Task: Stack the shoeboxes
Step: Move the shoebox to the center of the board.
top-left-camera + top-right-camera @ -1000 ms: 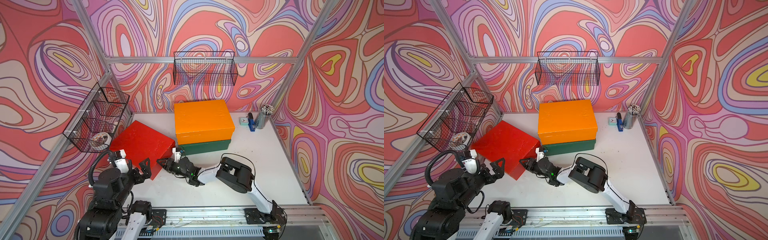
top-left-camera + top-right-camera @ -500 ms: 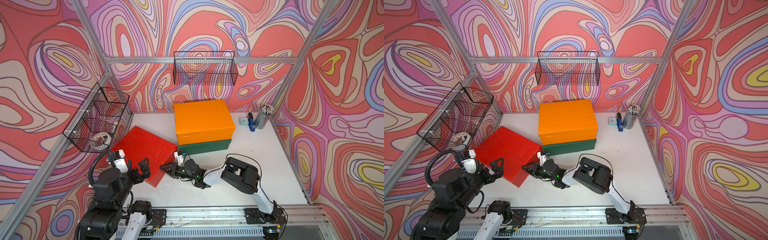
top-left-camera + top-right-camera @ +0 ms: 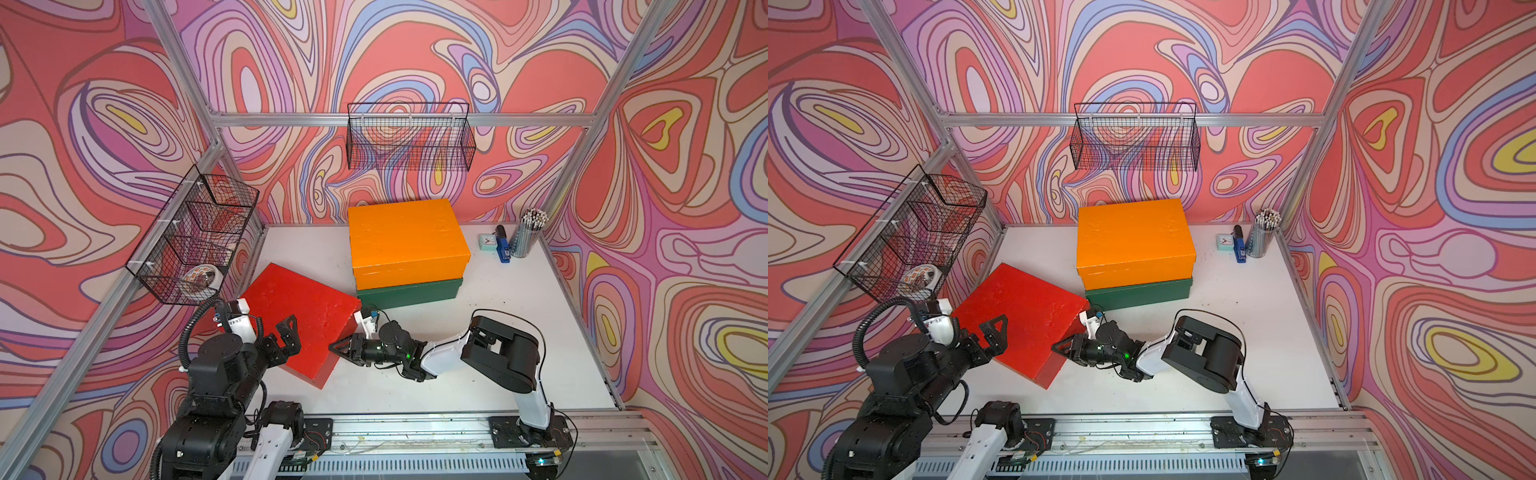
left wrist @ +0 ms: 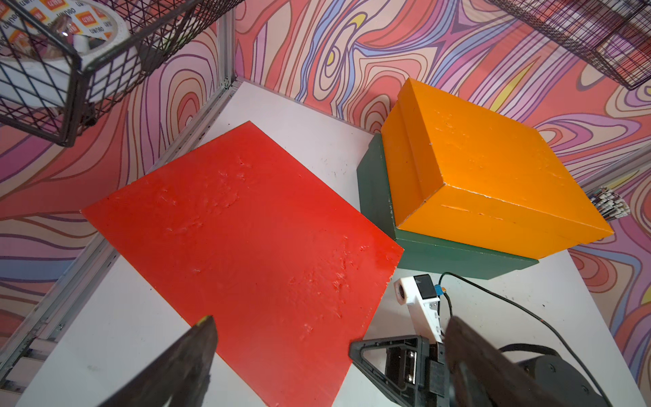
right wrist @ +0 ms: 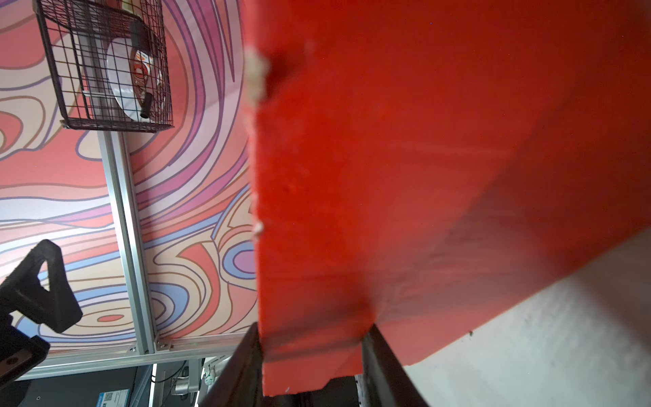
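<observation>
Three shoeboxes share the white table (image 3: 519, 332), and in both top views two of them are stacked: the orange shoebox (image 3: 405, 237) sits on the green shoebox (image 3: 409, 293) near the back wall, edges roughly lined up. The red shoebox (image 3: 303, 316) lies alone at the left front, turned askew, one corner just beside the green one. The right gripper (image 3: 336, 347) reaches in low from the right and meets the red box's right-hand side wall. The left gripper (image 3: 994, 332) hangs above the near left part of the red lid, jaws spread, nothing between them. Up on the left wall, a wire basket (image 3: 905, 245) holds a roll of tape (image 3: 919, 276).

Over to the left wrist view: the red lid fills the middle, its paint bumpy, with the orange-on-green stack just past one corner. The left arm's two dark fingers (image 4: 197, 349) stand wide apart over the lid and I see no contact, so that hand is released and empty. The right arm's black tip sits at the red box's edge.

Now the right wrist view: a red wall looms large, and the fingers (image 5: 246, 363) clamp a thin red edge, one on each side. That hand is clenched on the red shoebox. Whether the box has left the table, I cannot tell
</observation>
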Motion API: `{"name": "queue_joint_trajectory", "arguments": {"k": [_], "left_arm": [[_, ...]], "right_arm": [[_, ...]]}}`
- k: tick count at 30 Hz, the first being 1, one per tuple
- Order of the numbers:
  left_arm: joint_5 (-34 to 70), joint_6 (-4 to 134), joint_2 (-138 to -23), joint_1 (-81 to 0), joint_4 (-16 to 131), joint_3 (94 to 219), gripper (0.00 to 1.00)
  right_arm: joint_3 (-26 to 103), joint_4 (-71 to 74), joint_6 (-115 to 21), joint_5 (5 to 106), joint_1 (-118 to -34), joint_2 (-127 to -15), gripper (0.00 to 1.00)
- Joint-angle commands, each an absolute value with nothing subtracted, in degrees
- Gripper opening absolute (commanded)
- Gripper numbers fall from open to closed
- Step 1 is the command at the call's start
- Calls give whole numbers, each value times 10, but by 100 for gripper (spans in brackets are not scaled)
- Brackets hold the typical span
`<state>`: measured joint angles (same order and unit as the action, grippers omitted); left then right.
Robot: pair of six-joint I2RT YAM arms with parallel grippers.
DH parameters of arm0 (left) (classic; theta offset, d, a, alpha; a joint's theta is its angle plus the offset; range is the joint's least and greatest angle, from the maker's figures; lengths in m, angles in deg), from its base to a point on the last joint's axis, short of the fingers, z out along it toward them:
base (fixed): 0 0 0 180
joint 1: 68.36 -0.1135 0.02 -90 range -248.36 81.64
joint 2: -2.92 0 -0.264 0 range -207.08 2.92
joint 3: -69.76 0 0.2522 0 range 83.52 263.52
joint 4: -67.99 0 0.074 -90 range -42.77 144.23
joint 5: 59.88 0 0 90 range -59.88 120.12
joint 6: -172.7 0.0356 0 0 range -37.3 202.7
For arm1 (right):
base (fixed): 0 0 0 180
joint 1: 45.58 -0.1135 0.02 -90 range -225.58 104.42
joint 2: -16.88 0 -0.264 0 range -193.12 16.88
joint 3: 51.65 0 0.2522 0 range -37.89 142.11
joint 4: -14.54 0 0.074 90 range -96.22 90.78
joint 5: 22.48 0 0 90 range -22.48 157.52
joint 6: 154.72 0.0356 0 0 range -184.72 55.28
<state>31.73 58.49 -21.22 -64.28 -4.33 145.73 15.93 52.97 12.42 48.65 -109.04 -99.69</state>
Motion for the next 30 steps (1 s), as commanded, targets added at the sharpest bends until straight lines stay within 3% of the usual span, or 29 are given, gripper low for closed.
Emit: {"name": "queue_joint_trajectory", "arguments": {"k": [1, 18, 24, 26, 30], "left_arm": [[328, 582, -216, -647, -58, 1458, 100], [313, 576, -230, -650, -58, 1466, 100], [241, 526, -248, -650, -22, 1467, 100], [229, 513, -258, -650, -10, 1465, 100], [235, 492, -289, -649, 4, 1460, 100]], "right_arm": [[132, 484, 98, 470, -1096, -964, 34], [-51, 467, 105, 540, -1086, -819, 33], [-72, 346, 89, 566, -1082, -740, 35], [-83, 301, 85, 577, -1080, -707, 37], [-110, 243, 81, 600, -1073, -631, 53]]}}
